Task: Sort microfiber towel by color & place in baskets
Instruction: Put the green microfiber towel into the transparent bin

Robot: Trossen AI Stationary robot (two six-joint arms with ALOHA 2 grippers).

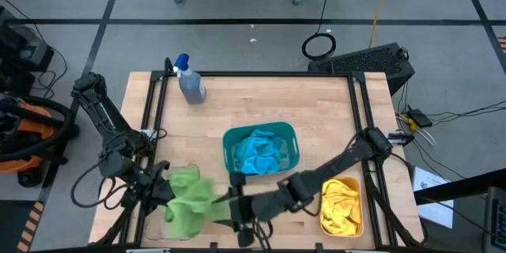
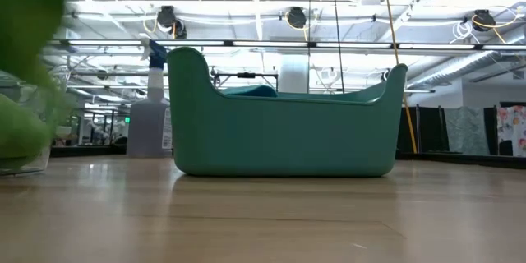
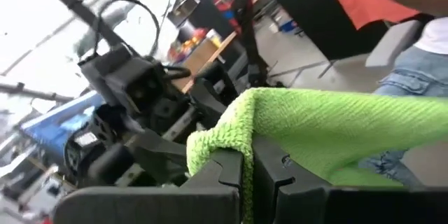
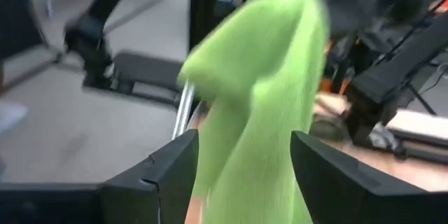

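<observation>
While a lime green towel [image 1: 188,199] is held over the clear basket [image 1: 155,233], beside the teal basket [image 1: 289,134], it is pinched in the closed left gripper [image 3: 246,169]. The right gripper [image 4: 243,155] is half open around the same cloth without clamping it. Blue towels [image 1: 261,152] are seen inside the teal basket, and yellow towels [image 1: 341,204] in the orange basket [image 1: 360,205] beside it.

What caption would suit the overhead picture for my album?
Left gripper lifts a lime green towel over the clear basket as the right gripper reaches in beside it.
</observation>
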